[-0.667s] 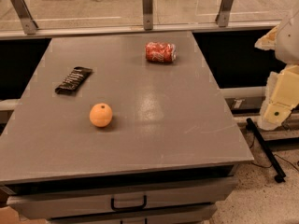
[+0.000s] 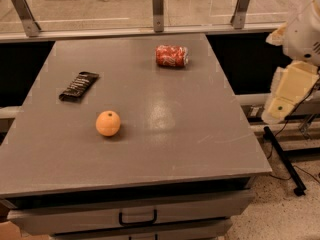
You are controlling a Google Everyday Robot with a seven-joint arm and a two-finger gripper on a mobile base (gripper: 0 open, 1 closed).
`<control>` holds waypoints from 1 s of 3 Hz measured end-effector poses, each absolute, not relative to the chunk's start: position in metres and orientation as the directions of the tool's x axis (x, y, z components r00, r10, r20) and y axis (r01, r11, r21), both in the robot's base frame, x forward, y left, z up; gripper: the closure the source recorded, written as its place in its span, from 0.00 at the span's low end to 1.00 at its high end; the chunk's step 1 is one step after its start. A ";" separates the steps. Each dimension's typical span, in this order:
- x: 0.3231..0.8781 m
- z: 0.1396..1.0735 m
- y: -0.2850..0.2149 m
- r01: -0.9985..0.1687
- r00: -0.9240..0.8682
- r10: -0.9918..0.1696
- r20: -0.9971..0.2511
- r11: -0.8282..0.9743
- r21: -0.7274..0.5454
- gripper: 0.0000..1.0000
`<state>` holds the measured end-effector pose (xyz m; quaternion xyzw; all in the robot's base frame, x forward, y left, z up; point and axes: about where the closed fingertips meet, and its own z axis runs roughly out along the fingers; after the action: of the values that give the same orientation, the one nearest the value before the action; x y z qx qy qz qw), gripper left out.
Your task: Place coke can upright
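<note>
The coke can (image 2: 171, 56) lies on its side near the far edge of the grey table (image 2: 165, 134), right of centre, with its silver end facing right. My gripper (image 2: 287, 94) hangs off the table's right side, beyond the edge and well to the right of the can. It touches nothing.
An orange fruit (image 2: 108, 123) sits on the left front part of the table. A flat black snack packet (image 2: 79, 86) lies at the left. A glass railing with metal posts (image 2: 158, 8) runs behind the far edge. A drawer handle (image 2: 137, 218) is below the front edge.
My gripper has shifted slightly left, beside the table's right edge. The can, orange and packet have not moved.
</note>
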<state>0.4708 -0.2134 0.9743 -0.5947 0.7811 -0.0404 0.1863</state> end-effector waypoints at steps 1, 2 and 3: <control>0.535 0.969 -0.204 -0.888 -0.223 -0.924 -0.309 0.324 -0.327 0.00; 0.608 0.960 -0.181 -0.866 -0.223 -0.896 -0.383 0.362 -0.344 0.00; 0.679 0.943 -0.153 -0.845 -0.241 -0.867 -0.436 0.408 -0.345 0.00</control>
<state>0.6791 -0.1528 0.9434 -0.5435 0.7876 -0.0191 0.2897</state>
